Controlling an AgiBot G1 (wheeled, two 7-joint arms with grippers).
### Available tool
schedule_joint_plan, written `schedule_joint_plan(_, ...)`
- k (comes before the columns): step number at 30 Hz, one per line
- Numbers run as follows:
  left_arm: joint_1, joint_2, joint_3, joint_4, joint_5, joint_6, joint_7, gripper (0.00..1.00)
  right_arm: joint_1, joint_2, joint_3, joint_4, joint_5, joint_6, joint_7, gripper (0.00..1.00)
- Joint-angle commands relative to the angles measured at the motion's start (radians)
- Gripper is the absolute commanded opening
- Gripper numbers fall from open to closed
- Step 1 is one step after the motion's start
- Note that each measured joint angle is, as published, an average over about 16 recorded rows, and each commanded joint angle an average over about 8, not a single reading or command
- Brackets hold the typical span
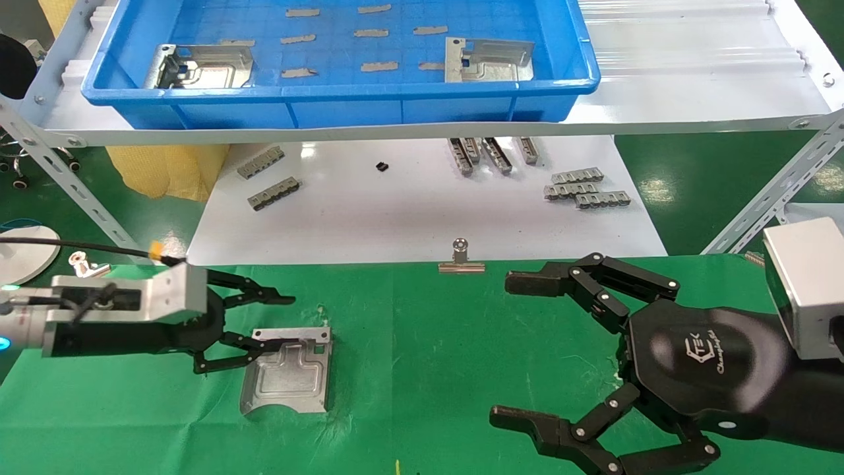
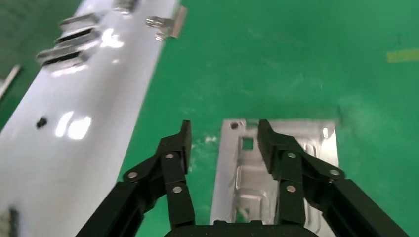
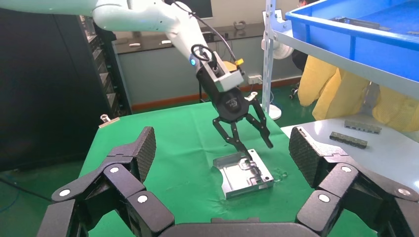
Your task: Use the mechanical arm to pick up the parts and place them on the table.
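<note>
Lifting straight up was judged best: the open left gripper [image 1: 264,323] hung just above the released part [image 1: 288,372].

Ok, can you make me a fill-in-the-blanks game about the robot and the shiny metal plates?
1. The blue bin on the shelf holds ___ square metal plates.
2. One metal plate lies on the ___ cloth.
3. The left tool right over that plate has its fingers ___.
4. The binder clip sits at the edge of the ___ board.

Missing words: two; green; open; white
</note>
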Motion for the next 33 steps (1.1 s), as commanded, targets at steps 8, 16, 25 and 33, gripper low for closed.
schedule_joint_plan(8,0.032,-0.02,-0.027,0.015,-0.042,0.017,-0.044,1.0,0.0,0.0,0.0,0.0,0.0,0.0,0.0,1.0)
schedule_joint_plan(16,0.055,-0.033,-0.051,-0.047,-0.054,0.012,-0.082,1.0,0.0,0.0,0.0,0.0,0.0,0.0,0.0,1.0)
schedule_joint_plan(25,0.142,-0.083,-0.134,-0.234,-0.103,-0.003,-0.213,1.0,0.0,0.0,0.0,0.0,0.0,0.0,0.0,1.0)
schedule_joint_plan(33,0.222,-0.129,-0.209,-0.406,-0.148,-0.016,-0.333,1.0,0.0,0.0,0.0,0.0,0.0,0.0,0.0,1.0)
